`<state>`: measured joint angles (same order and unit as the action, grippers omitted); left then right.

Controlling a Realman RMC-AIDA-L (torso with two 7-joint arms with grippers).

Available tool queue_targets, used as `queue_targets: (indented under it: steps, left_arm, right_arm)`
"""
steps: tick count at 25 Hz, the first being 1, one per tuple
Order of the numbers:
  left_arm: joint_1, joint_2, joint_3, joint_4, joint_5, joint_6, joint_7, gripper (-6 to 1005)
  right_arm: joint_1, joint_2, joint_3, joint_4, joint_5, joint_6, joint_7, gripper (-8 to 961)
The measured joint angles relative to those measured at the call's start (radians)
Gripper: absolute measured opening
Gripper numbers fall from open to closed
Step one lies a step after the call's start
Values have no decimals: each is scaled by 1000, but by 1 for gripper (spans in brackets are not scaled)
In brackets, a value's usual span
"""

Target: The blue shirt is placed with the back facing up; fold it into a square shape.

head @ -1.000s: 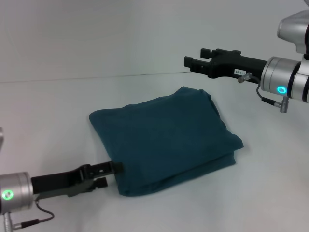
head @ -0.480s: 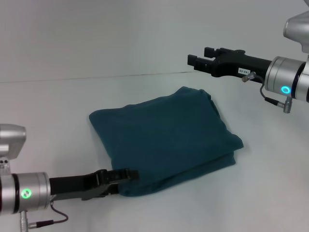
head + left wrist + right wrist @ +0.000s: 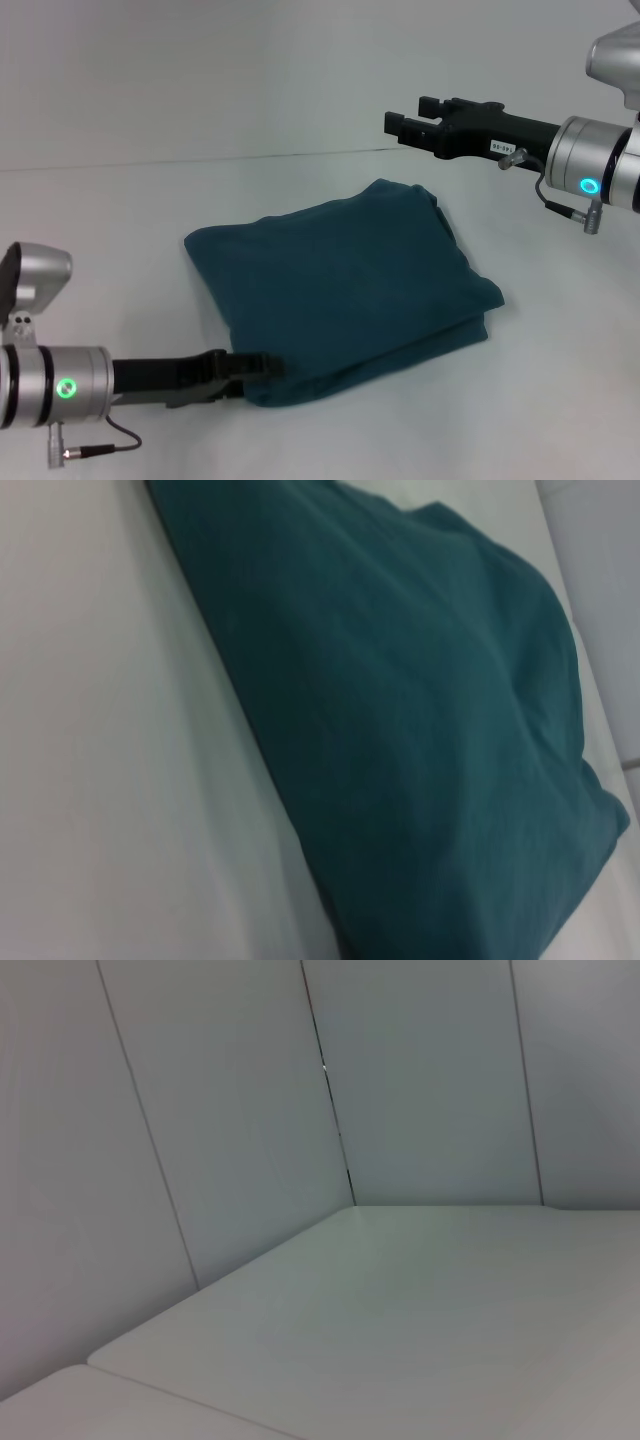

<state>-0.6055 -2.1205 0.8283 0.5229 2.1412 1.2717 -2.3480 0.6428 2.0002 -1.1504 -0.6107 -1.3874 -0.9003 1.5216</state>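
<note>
Since a second ago your left tool (image 3: 262,364) has slid to the near corner of the blue shirt (image 3: 340,295) (folded squarish mid-desk (image 3: 560,400)), still wide open and just starting to close, while the right tool (image 3: 400,127) hovers spread; limp, light cloth, so pinch all layers at an edge.

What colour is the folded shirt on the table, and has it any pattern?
The folded cotton shirt is plain dark teal-blue, no pattern visible; the head view shows it best.

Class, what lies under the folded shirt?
The white table shows all around the shirt. The left gripper reaches its near edge. Anything beneath the cloth is covered.
</note>
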Motion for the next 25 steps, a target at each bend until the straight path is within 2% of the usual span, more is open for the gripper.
queue_targets:
  steps: [3,9,20,25]
  left_arm:
    - [-2,2,6,5,3,2,-4,849]
    - [-9,4,9,2,7,-2,-5,641]
    - [-10,4,2,14,8,23,-7,193]
    - [7,12,-8,50,5,46,0,117]
  right_arm:
    - [0,0,0,-1,0,0,-1,688]
    - [-6,3,0,-10,0,0,-5,687]
    - [-9,3,3,-12,0,-13,-6,684]
    - [-12,4,13,-12,-1,-13,-7,683]
